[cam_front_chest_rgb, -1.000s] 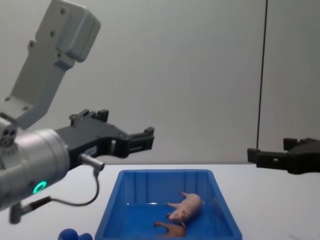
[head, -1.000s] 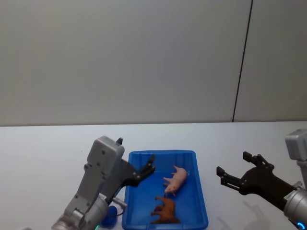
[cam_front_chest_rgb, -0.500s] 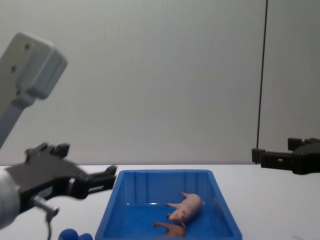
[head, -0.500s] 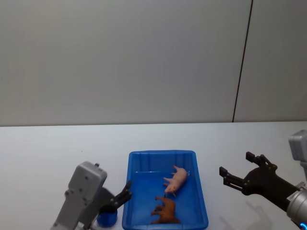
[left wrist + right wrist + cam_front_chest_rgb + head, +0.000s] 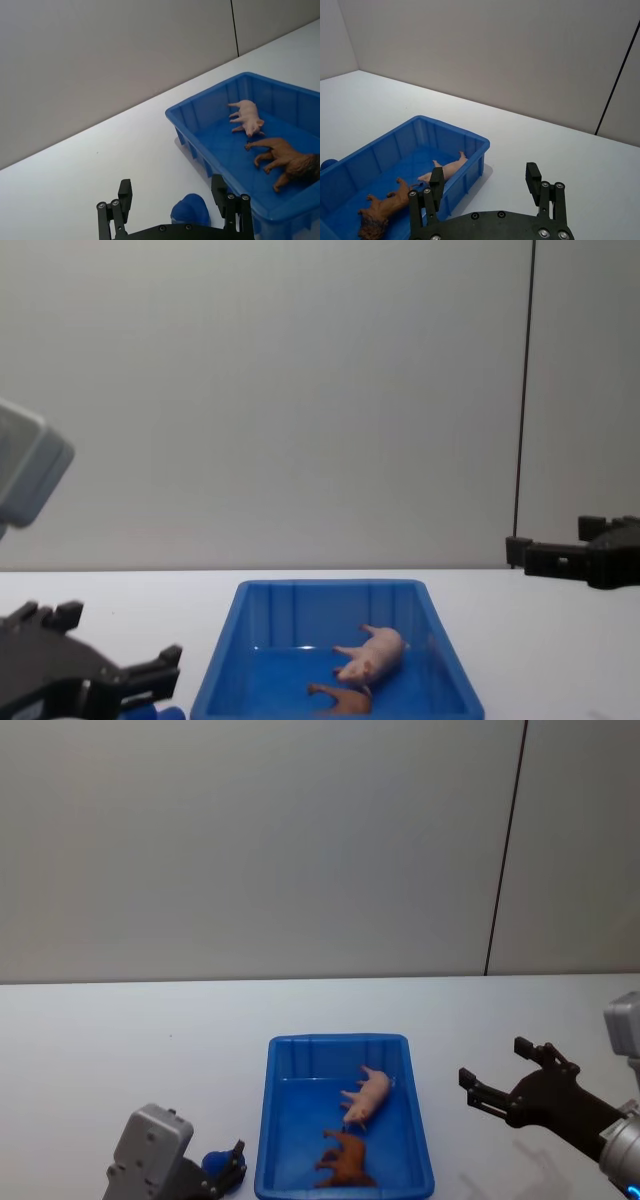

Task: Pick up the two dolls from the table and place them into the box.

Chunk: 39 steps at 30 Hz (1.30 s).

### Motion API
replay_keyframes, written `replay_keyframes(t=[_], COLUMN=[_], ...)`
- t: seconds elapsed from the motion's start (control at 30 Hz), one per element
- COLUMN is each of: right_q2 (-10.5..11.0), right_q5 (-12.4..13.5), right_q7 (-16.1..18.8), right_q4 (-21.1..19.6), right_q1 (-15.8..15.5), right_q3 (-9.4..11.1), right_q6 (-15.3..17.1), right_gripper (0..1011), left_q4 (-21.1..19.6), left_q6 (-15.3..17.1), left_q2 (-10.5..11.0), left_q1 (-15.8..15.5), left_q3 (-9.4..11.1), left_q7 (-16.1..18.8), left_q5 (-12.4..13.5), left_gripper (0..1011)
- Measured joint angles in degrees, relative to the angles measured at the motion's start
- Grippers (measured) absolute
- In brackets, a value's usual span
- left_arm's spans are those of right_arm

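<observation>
Grippers are flanking the work with nothing in them. The left gripper (image 5: 121, 633) is hanging low in the lower left corner of the chest view with its black fingers spread apart, and a small rounded blue object (image 5: 190, 212) is sitting on the white table (image 5: 120, 1040) just beside it. The right gripper (image 5: 552, 537) is hovering at the right edge, higher up, its fingers likewise apart. Between them the bright blue rectangular plastic bin (image 5: 270, 1120) is sitting at bottom centre of the head view, its long axis running away from the robot. The left gripper is hanging just beside the bin's near left corner and so is the nearer of the two, while the right gripper is standing well apart from its right wall. Both figurines are already resting inside. The brown four-legged plastic animal with a darker mane (image 5: 345, 1160) is lying at the near end, seemingly on its side, mane toward the near rim. Just beyond it, toward the right wall, the pale pink plastic pig (image 5: 368, 1095) is lying roughly along the bin's long axis, legs pointing left. Only the blue object seems to be waiting for pickup, so the coming move is probably the left gripper reaching for it.
</observation>
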Motion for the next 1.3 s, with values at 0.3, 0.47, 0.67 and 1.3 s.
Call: replay_keyframes(t=[0.3,0.47,0.67,1.3], right_q2=[0.04,0.07,0.07,0.07], right_q5=[0.0,0.0,0.0,0.0], right_q7=[-0.01,-0.01,-0.01,-0.01], right_q4=[-0.03,-0.03,-0.02,-0.02], right_q1=[-0.04,-0.07,-0.07,-0.07], right_q3=[0.03,0.03,0.03,0.03], right_q6=[-0.03,-0.03,-0.03,-0.02], right_gripper=[1001,1001,1001,1001], left_q4=[2.79,4.4,6.73,13.41], left_q6=[-1.51,-2.41,-3.77,-6.91], left_q2=[-0.3,-0.75,-1.56,-4.03], left_q1=[0.87,0.87,0.45,-2.37], left_q3=[-0.15,-0.22,-0.33,-1.16], left_q7=[-0.59,-1.66,-3.57,-9.18], left_q5=[-1.12,-1.62,-2.3,-3.13], left_gripper=[1002,1001,1001,1002])
